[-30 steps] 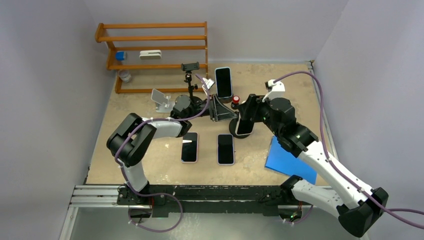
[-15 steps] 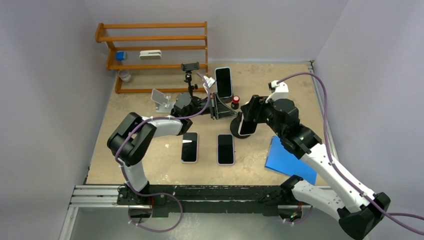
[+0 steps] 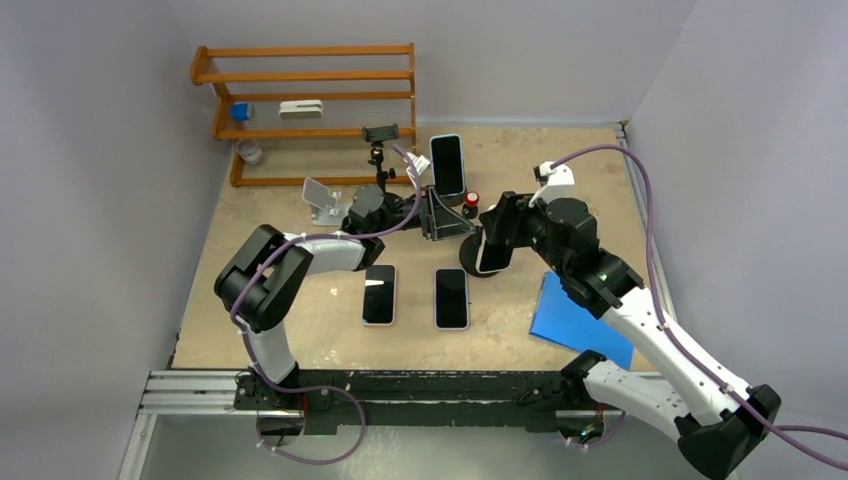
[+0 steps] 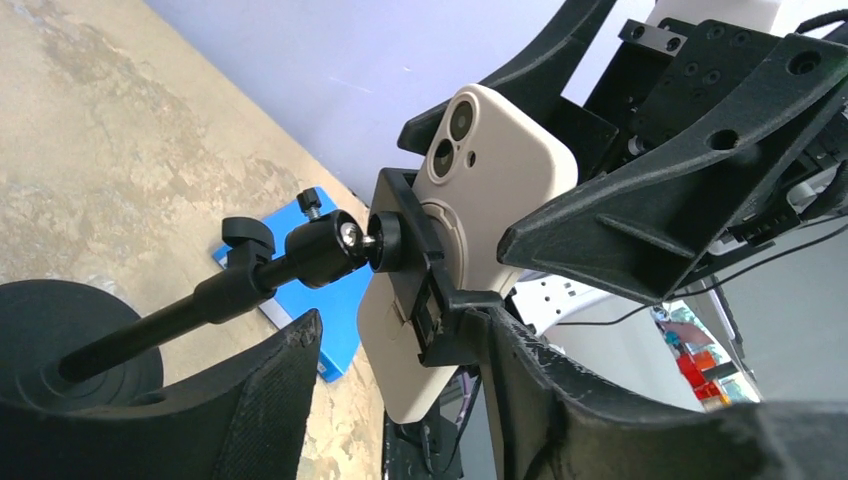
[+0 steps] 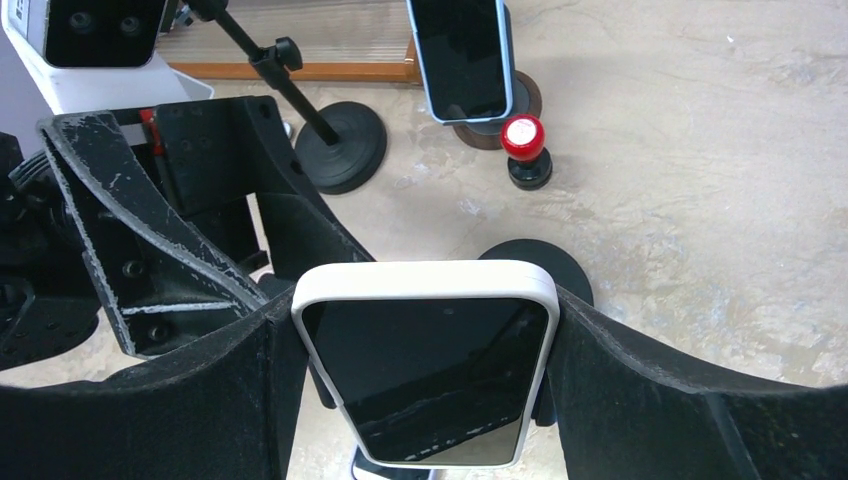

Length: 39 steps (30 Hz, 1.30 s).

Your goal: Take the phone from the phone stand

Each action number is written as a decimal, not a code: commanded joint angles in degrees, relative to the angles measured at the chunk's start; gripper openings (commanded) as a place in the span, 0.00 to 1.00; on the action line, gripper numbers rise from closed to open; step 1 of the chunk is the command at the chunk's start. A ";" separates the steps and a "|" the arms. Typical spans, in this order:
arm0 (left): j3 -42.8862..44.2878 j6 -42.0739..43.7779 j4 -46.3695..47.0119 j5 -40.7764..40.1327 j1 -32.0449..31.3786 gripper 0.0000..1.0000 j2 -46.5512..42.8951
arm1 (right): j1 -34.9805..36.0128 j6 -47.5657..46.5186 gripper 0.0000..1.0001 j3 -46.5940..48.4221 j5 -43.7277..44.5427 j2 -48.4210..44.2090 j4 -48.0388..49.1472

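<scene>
Right pincer (image 5: pixel 425 335) grips the phone (image 5: pixel 425 385); left pincer (image 4: pixel 400 335) open, jaws either side of the stand clamp (image 4: pixel 425 275)

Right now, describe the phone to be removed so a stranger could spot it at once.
On the sandy table, look right of centre, at the right gripper. Between its fingers a cream-cased phone sits tilted on a black stand. The flat phones lie nearer the arms and the upright phone stands farther back; only this one is gripped.
</scene>
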 commanded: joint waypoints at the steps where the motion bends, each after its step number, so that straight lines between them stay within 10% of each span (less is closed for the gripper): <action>1: 1.49 1.63 4.32 2.71 -0.56 0.58 0.00 | 0.99 1.15 0.00 2.89 -4.11 -0.21 5.33; 22: 1.20 3.29 3.47 3.49 -2.50 0.62 -2.18 | 0.92 2.99 0.00 3.34 -1.34 0.77 4.82; 30: 1.89 0.49 4.85 2.53 -2.56 0.02 0.04 | 0.90 2.32 0.00 2.01 -3.93 -0.86 6.15; 39: 4.42 -3.31 5.69 1.76 -2.42 0.00 3.43 | 0.93 0.83 0.00 -2.25 -7.36 -4.75 9.05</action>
